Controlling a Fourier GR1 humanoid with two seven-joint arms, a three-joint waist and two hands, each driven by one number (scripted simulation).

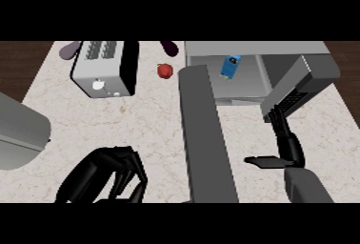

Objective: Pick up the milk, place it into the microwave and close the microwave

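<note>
The milk (231, 66), a blue carton, stands inside the open microwave (253, 48) at the back right. The microwave's door (205, 138) is swung wide open and reaches as a long grey slab toward the view's lower edge. My right hand (288, 150) is to the right of the door, fingers straight and pointing at the microwave's dark control panel (294, 97), thumb out to the left; it holds nothing. At the lower left my left hand (105, 174) rests above the counter with relaxed fingers, also holding nothing.
A silver toaster (105, 66) stands at the back left with a red fruit (165, 70) beside it. Two purple items (69, 49) (169, 46) lie at the counter's far edge. A grey rounded object (17, 131) sits at the left edge.
</note>
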